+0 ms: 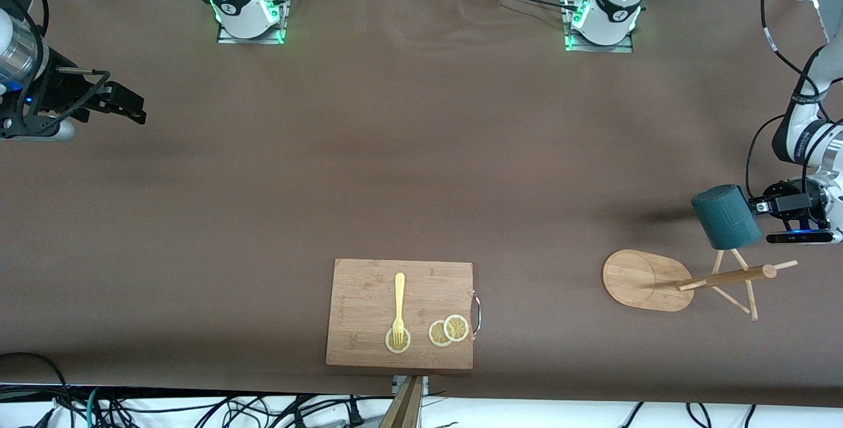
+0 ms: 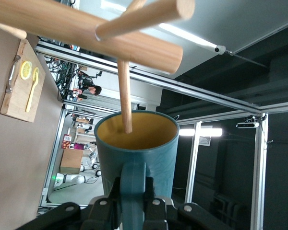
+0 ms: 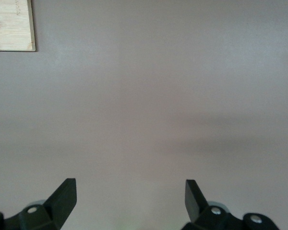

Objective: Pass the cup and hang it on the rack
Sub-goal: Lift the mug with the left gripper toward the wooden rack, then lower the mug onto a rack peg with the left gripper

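Left claw (image 2: 132,203) pinches rigid, likely glazed-slick cup (image 1: 726,216) by its handle (image 2: 133,184) over rack (image 1: 698,280); right claw (image 3: 130,197) spread, waiting.

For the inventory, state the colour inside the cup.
Yellow-ochre inside the cup; its outside is dark teal. The left wrist view shows it best.

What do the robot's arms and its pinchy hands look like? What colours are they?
Both arms are smooth, rounded and white, with black rings at the joints. Black cables loop along them. The left gripper is black and blocky, with a small blue light under it. The right gripper is black too, with two flat pointed fingers.
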### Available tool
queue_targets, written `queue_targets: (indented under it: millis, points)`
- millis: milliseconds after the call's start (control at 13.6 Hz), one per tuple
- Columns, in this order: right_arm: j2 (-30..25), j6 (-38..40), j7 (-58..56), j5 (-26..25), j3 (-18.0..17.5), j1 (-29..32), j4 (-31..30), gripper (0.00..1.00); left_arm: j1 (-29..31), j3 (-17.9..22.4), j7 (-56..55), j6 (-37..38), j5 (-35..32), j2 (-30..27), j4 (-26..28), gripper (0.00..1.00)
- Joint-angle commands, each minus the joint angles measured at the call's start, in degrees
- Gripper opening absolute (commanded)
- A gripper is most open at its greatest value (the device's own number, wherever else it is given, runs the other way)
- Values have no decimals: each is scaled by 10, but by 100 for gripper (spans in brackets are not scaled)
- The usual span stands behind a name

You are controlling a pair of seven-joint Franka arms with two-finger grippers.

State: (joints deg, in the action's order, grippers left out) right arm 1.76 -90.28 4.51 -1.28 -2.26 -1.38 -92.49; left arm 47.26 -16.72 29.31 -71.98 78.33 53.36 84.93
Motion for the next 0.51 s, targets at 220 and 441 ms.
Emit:
queue_targets:
  millis: [220, 441]
  points:
    - [4, 12, 7, 7, -2, 2, 12, 100, -13, -4, -14, 18, 24, 53, -54, 0]
    - [4, 15, 7, 7, -2, 2, 12, 100, -18, -4, 0, 19, 39, 78, -70, 0]
